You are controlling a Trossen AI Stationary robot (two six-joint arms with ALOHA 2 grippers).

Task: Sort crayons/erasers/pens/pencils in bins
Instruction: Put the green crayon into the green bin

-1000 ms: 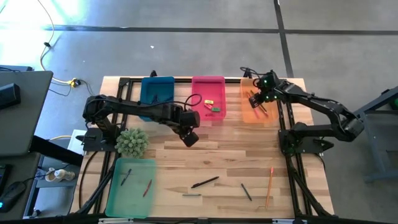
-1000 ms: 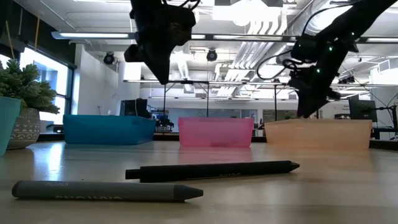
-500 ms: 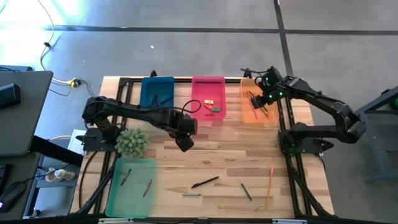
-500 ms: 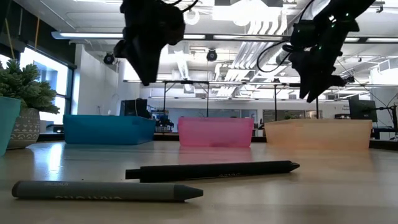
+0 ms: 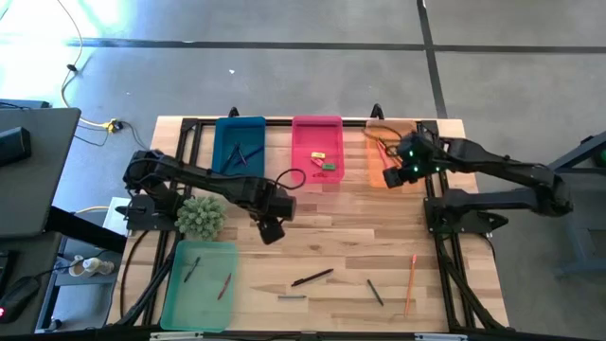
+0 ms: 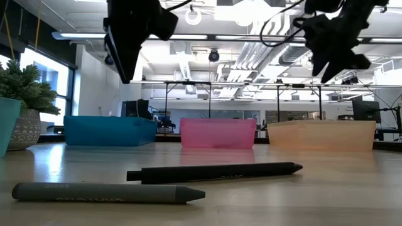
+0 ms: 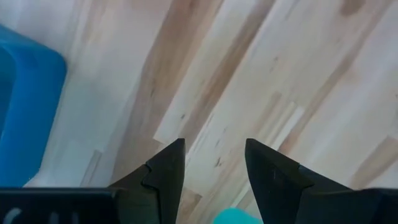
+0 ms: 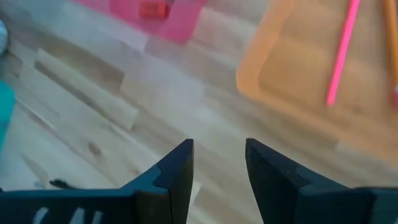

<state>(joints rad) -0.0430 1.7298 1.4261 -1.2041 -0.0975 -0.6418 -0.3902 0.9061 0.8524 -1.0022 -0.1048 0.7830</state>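
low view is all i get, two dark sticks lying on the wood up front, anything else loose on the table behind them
Observer: Yes. From above, a long thin orange pencil and a short dark stick lie right of the long black pen.
Operator: are the grippers carrying anything
Observer: No. Both wrist views show the left gripper and right gripper open with only bare wood between the fingers.
Operator: what's in the pink bin
Observer: The translucent pink plastic bin holds small chunky erasers: a yellow one and a green one, plus a red one in the right wrist view.
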